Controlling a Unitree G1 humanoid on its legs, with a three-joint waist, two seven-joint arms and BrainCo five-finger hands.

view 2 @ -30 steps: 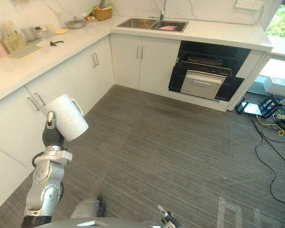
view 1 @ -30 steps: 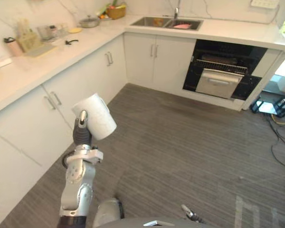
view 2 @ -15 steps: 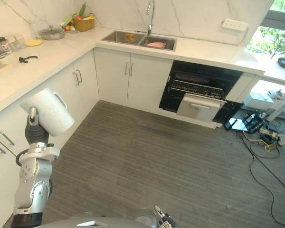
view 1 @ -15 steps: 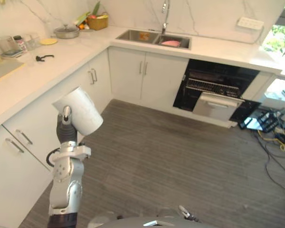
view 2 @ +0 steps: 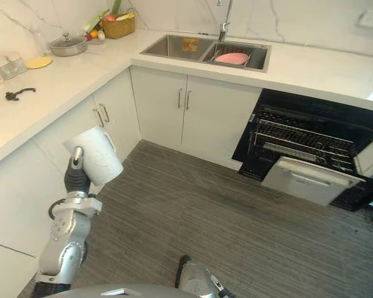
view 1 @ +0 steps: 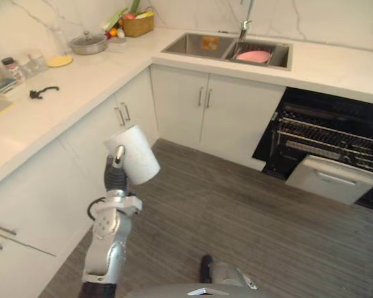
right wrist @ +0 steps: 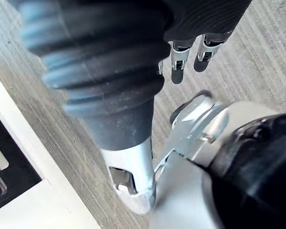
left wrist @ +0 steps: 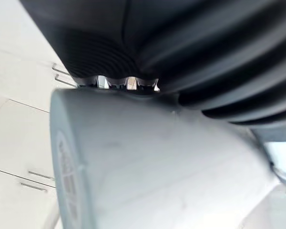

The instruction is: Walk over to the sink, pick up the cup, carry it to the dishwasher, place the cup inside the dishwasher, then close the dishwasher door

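Pickup done, we judged: the left hand had its fingers curled round the white cup, raised beside the bench cabinets. Right hand slack, empty. Remaining: reach the open dishwasher, load, shut door.

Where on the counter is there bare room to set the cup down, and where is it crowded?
Bare: the counter between the small black object and the sink, and the stretch right of the sink, above the dishwasher. Crowded: the far corner, with pot, basket, yellow plate and jars.
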